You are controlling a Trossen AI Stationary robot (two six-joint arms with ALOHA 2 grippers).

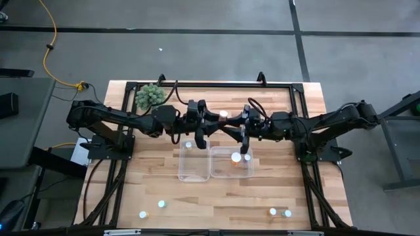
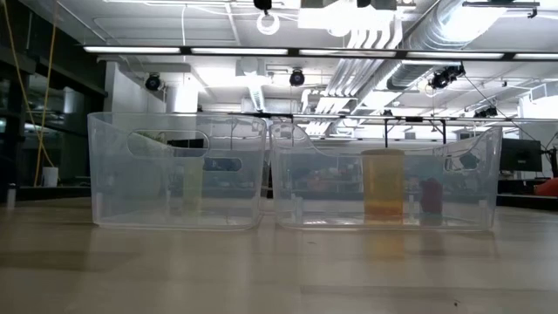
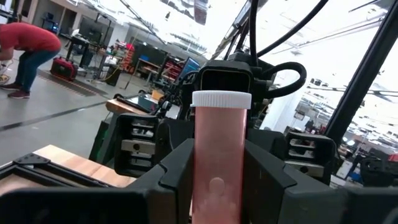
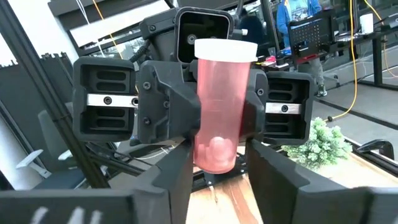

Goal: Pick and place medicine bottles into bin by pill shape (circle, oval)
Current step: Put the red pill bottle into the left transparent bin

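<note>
A pink-red medicine bottle [image 3: 217, 143] with a white cap [image 3: 221, 99] stands upright in mid-air above the far ends of two clear bins [image 1: 195, 172] [image 1: 231, 172]. My left gripper [image 3: 217, 177], reaching from the table's left, is shut on it. My right gripper [image 4: 217, 171] faces it from the right, closing, its fingers [image 4: 267, 180] close beside the bottle's lower part [image 4: 216, 155]. The left bin holds one bottle [image 1: 188, 145], the right bin two bottles [image 1: 236, 157] [image 1: 247, 157]. My left gripper pinches the bottle's pink-red body [image 4: 205, 106] between its two fingers [image 4: 168, 109], at about mid-height. The fingers come in level from the table's left. The bottle stands upright, cap up, lifted clear of bins and table. My right gripper: whether its fingers touch the bottle I cannot tell.
Several loose bottles stand near the table's front edge, two at the left [image 1: 161, 204] [image 1: 142, 214] and two at the right [image 1: 272, 211] [image 1: 287, 213]. A fuzzy green plant ball [image 1: 151, 96] sits at the far left. A black frame [image 1: 216, 84] rims the table's far side.
</note>
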